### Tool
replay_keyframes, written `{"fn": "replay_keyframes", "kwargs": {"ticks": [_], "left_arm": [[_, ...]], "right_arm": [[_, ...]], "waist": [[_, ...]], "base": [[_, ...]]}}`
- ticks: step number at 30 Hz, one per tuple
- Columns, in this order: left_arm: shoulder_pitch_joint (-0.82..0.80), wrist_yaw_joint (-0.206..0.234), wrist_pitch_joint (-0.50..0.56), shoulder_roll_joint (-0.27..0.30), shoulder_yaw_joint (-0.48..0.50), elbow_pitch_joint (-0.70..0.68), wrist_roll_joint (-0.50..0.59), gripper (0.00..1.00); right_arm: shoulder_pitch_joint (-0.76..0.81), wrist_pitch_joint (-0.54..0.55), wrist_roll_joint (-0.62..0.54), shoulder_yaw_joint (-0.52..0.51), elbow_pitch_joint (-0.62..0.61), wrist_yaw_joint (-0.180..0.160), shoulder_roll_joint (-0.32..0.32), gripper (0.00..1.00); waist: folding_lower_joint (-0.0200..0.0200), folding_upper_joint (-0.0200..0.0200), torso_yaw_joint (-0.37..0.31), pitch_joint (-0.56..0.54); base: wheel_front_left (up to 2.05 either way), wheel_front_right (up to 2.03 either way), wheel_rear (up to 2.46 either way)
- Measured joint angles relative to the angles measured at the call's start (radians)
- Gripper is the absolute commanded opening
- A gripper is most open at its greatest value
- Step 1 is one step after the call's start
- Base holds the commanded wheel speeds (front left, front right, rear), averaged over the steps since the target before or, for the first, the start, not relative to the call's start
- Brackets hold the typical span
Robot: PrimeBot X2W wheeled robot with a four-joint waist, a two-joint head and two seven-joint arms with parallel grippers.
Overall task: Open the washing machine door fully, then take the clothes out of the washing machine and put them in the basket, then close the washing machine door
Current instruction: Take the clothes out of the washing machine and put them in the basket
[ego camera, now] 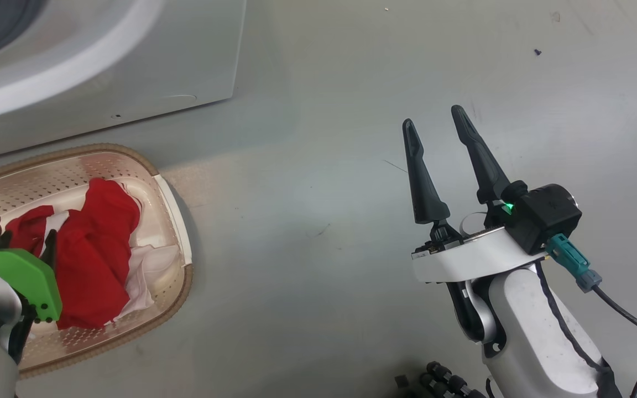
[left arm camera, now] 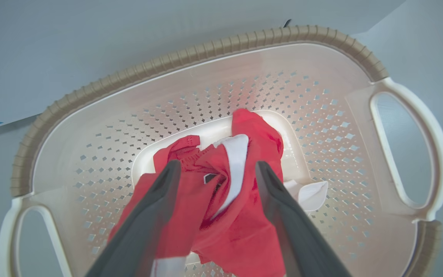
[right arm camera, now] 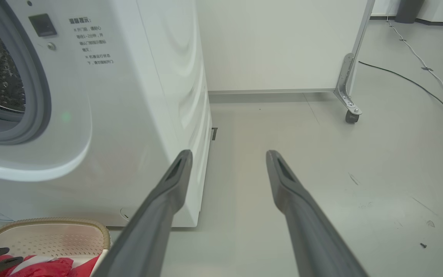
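Your left gripper [left arm camera: 217, 165] hangs with its jaws spread, gripping nothing, over the crumpled red-and-white clothes [left arm camera: 244, 231] in the cream basket [left arm camera: 206, 54]. Your right gripper [ego camera: 433, 116] is likewise spread and empty. The Chinese notice on the washing machine [right arm camera: 137, 115] is too small to read.

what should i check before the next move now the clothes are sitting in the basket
1. Clothes lying inside the basket: ok.
2. Left gripper open: ok, fingers spread wide.
3. Fabric free of the left fingers: cannot tell, it bunches up between them.
4. Right gripper open and empty: ok, above bare floor.
5. Washing machine emptied: cannot tell, the right wrist view catches just a slice of its drum.
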Motion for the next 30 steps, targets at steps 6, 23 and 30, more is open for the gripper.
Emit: {"fn": "replay_keyframes", "kwargs": {"ticks": [6, 23, 30], "left_arm": [[-0.001, 0.0, -0.062, -0.022, -0.002, 0.014, 0.0, 1.0], [0.011, 0.0, -0.23, -0.111, -0.044, 0.021, 0.0, 1.0], [0.038, 0.0, -0.262, -0.137, -0.077, -0.026, -0.005, 1.0]], "right_arm": [[-0.004, 0.0, -0.003, -0.01, 0.013, 0.0, 0.0, 1.0], [0.003, 0.0, -0.021, -0.053, 0.083, 0.0, -0.001, 1.0], [0.031, 0.0, -0.031, -0.07, 0.104, 0.003, -0.002, 1.0]], "waist": [[0.0, 0.0, 0.013, -0.042], [0.0, 0.0, 0.087, -0.217], [0.0, 0.0, 0.124, -0.288]], "base": [[0.0, 0.0, 0.0], [0.0, 0.0, 0.0], [0.0, 0.0, 0.0]]}}
